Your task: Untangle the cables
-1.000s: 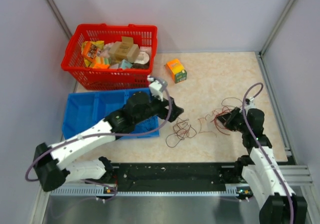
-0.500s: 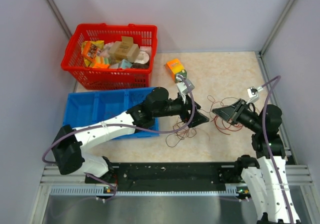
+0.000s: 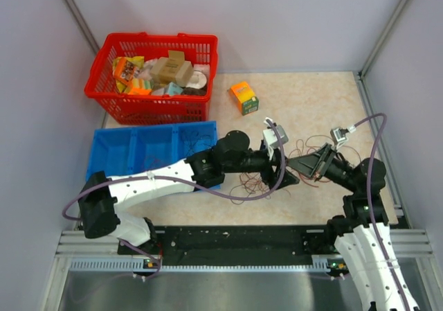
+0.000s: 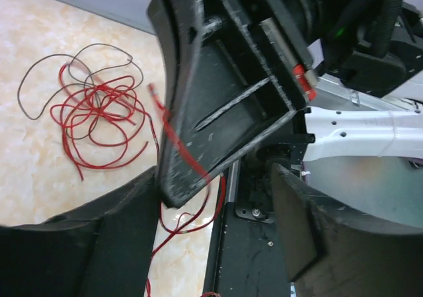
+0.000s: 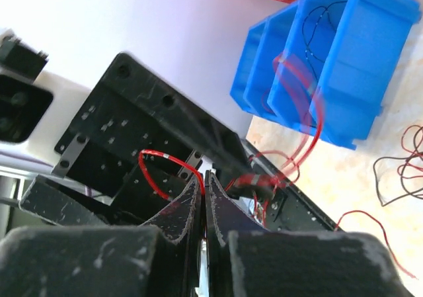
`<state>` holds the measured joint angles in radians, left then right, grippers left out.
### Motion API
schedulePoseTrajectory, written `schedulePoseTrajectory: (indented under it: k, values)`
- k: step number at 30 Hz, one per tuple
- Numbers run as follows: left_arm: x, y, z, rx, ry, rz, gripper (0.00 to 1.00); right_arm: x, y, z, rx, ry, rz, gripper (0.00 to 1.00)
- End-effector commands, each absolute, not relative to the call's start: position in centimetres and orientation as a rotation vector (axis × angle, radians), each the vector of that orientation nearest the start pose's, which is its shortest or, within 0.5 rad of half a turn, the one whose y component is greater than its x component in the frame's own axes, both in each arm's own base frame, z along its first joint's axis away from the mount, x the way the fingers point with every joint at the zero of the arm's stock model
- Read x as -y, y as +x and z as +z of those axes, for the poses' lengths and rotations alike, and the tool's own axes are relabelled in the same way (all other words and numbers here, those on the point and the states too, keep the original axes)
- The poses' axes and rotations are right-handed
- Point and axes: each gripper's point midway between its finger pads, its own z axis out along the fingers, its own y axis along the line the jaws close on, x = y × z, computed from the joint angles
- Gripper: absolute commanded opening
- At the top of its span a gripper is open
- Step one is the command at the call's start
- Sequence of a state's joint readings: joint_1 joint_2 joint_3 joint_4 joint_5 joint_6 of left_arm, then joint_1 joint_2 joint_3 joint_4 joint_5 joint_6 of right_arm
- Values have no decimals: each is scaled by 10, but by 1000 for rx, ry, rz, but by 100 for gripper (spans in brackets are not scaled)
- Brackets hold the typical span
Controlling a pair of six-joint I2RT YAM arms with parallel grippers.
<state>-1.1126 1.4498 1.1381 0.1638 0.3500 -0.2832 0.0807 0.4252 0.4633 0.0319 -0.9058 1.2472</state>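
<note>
The right gripper [image 3: 309,167] is pressed shut, and a thin red strand loops out from between its fingers [image 5: 198,198], so it has hold of one of the cables [image 3: 256,181]. The left gripper [image 3: 289,179] is nose to nose with it. From the left wrist view its fingers [image 4: 119,211] stand wide apart, with the right gripper's black finger between them. A blurry red strand runs across there, but the left gripper does not pinch it.

The cables lie on the table [image 3: 304,103] in a loose red and dark bunch, under and between the two grippers.

The grippers could bump each other, because they are so close. The thin strand could also snap or slip out if the right gripper pulls hard while the bunch snags.

Half a second ago the grippers were apart. Now they have come together, and the left arm reaches farther across.

Farther back sit a blue bin [image 3: 131,152], a small orange box [image 3: 243,97] and a red basket [image 3: 152,75].
</note>
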Motion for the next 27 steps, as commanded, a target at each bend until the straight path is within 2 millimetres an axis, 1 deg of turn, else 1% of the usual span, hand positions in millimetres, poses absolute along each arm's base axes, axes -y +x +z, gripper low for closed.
schedulePoseTrajectory:
  k: [1,3,5,6,7,9,10,11,13,14,15,16,17,18,19,21,24,27]
  values:
    - [461,137,295,-1559,1063,-1266,62,-176,157,304,-1720,208,1724,0]
    - [461,138,290,-1576,1058,-1247,50,-175,158,306,-1712,219,1717,0]
    - [458,145,287,-1601,1033,-1205,39,-175,158,308,-1711,216,1719,0]
    - [456,148,285,-1612,1020,-1181,32,-176,158,309,-1708,215,1723,0]
    - [454,152,285,-1620,1006,-1156,24,-175,158,311,-1700,214,1725,0]
    - [450,161,286,-1633,975,-1102,0,-175,158,313,-1694,214,1727,0]
    - [446,167,288,-1639,948,-1067,0,-175,158,313,-1692,208,1717,1]
    - [441,171,289,-1643,927,-1037,0,-174,161,311,-1696,214,1686,10]
    - [427,182,291,-1646,867,-963,0,-167,173,292,-1761,228,1525,35]
    - [413,191,292,-1660,810,-900,0,-162,178,280,-1814,250,1435,46]
    - [398,199,294,-1678,749,-842,0,-155,184,273,-1836,246,1341,59]
    - [383,204,289,-1702,730,-789,0,-150,188,266,-1853,247,1269,66]
    - [366,208,292,-1710,691,-740,0,-145,192,258,-1869,253,1217,72]
    - [345,210,302,-1702,646,-697,0,-140,197,249,-1880,259,1162,76]
    - [326,214,302,-1716,609,-638,0,-137,200,241,-1888,262,1121,77]
    - [284,218,309,-1730,526,-518,0,-128,209,218,-1917,286,1033,80]
    - [213,223,318,-1757,397,-283,0,-116,221,182,-1980,326,917,80]
    - [142,227,331,-1759,245,-53,0,-114,226,161,-2044,327,881,79]
